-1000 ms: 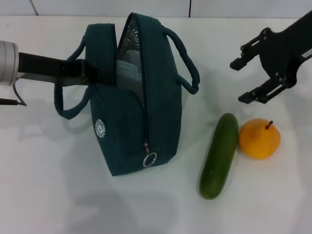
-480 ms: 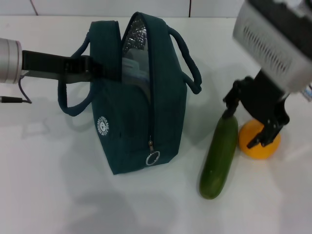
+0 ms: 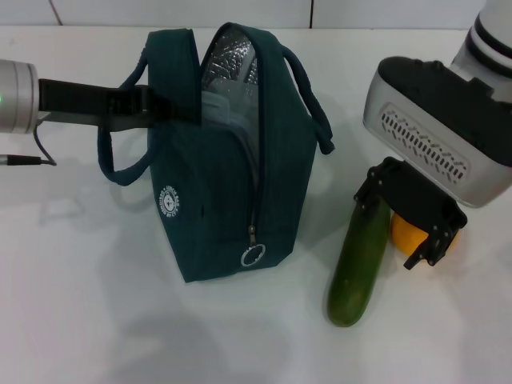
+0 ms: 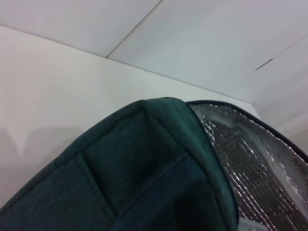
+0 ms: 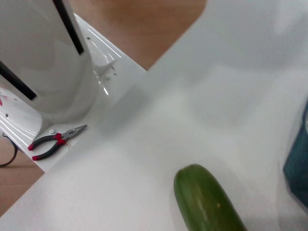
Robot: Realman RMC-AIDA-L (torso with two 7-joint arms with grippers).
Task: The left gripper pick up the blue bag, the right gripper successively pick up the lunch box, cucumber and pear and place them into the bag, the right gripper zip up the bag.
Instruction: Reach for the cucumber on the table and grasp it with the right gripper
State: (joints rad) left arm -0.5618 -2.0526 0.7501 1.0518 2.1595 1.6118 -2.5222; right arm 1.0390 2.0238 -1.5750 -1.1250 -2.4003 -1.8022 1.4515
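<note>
My right gripper hangs low over the far end of the cucumber, fingers spread apart, one by the cucumber's tip, the other in front of the pear; holding nothing, and contact with either is hard to judge. The pear sits just beside the cucumber, mostly hidden behind my gripper, only an orange patch showing. My left gripper reaches in against the upper wall of the blue bag; its fingers are lost against the dark fabric, so I can't tell if they are clamped. Bag stands upright on the white desk, top unzipped, silver lining showing. Pale shape inside, likely the lunch box, barely readable. Right wrist view: cucumber end cut off at the edge, red-handled pliers on a lower surface beyond the desk.
</note>
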